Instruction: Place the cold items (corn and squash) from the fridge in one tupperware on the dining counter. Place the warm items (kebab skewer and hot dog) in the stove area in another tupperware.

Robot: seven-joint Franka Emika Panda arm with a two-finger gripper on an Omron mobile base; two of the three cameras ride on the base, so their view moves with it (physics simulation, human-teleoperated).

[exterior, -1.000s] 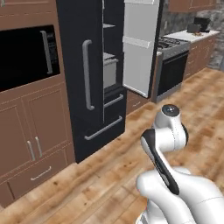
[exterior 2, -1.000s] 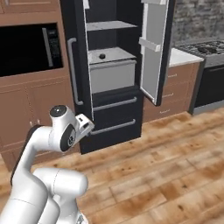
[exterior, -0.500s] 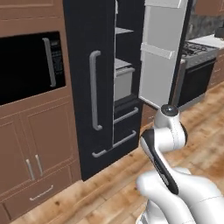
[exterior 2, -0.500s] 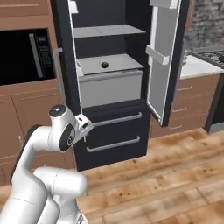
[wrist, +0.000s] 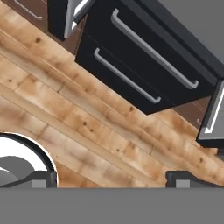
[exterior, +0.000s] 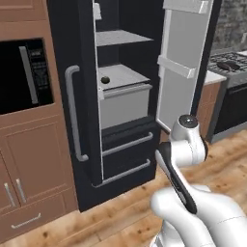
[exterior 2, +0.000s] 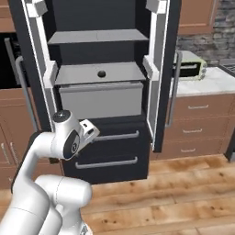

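Before the fridge (exterior 2: 98,87) with both doors swung wide, we hold our jaws spread apart, gripping nothing, above the wooden floor (wrist: 87,127).

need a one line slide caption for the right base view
Robot arm folded low before the fridge, both doors open, a small dark item on the shelf above the pale grey drawer.

Black fridge (exterior 2: 105,151), pale grey drawer (exterior 2: 101,98)

The white arm (exterior: 181,159) stands folded close over its base, elbow bent upward. The gripper (wrist: 111,179) points down, its two dark fingers (wrist: 41,178) spread wide apart, holding nothing.
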